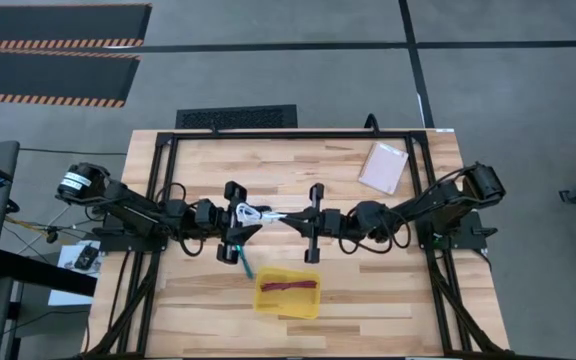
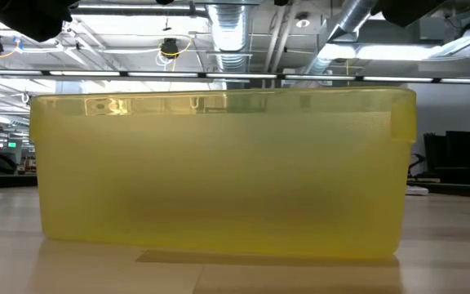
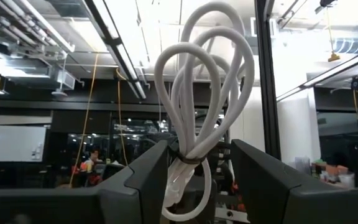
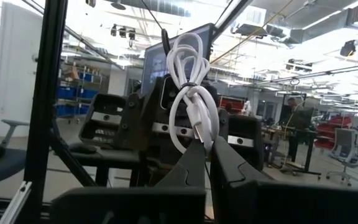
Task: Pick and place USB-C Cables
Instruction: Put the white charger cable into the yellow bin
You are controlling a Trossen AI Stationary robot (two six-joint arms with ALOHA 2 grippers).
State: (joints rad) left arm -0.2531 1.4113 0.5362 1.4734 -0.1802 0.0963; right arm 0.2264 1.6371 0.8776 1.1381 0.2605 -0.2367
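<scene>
My right gripper (image 1: 294, 217) is shut on the white cable bundle (image 1: 260, 213), held in the air over the table's middle. My left gripper (image 1: 244, 224) is open, facing it. Its two fingers (image 3: 146, 177) stand on either side of the bundle's tied middle (image 3: 190, 159). I cannot tell whether one finger touches it. The teal cable (image 1: 243, 263) lies on the table under the left gripper. The dark red cable (image 1: 290, 287) lies in the yellow tray (image 1: 268, 305). The black cable is out of view. My right gripper pinches the white bundle between its two fingers (image 4: 191, 163) at the end where the plugs are (image 4: 199, 134). The fingers come level from the table's right side. The bundle is lifted clear and reaches out past the fingertips toward the left gripper.
The yellow tray's wall (image 2: 219, 163) fills the low view. It stands near the table's front edge. A pale pink flat packet (image 1: 383, 167) lies at the far right. A black frame (image 1: 298, 135) runs round the table top.
</scene>
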